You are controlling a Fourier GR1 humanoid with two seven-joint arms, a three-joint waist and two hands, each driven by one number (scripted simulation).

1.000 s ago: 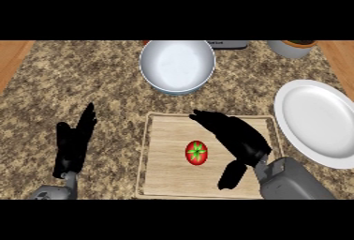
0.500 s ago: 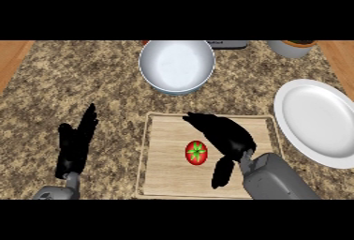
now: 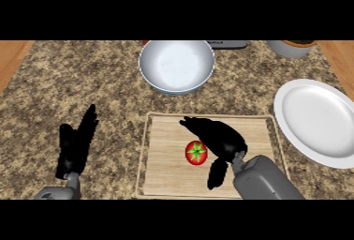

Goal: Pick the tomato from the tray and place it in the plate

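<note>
The left hand [image 3: 77, 143] rests open, fingers straight, on the counter [image 3: 90, 84] left of the tray [image 3: 162, 180]. The tomato [image 3: 195, 153] lies mid-tray, with the right hand [image 3: 220, 138] just right of it, fingers uncurled. A bowl [image 3: 176, 63] stands beyond the tray; the plate [image 3: 318, 124] lies to the right.

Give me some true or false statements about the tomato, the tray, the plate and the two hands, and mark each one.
The tomato lies on the tray. True.
The tomato sits in the plate. False: the plate stands right of the tray, without it.
The right hand is open over the tray, beside the tomato. True.
The left hand grips the tomato. False: it rests open, left of the tray.
The bowl stands on the tray. False: the bowl is on the counter beyond it.
</note>
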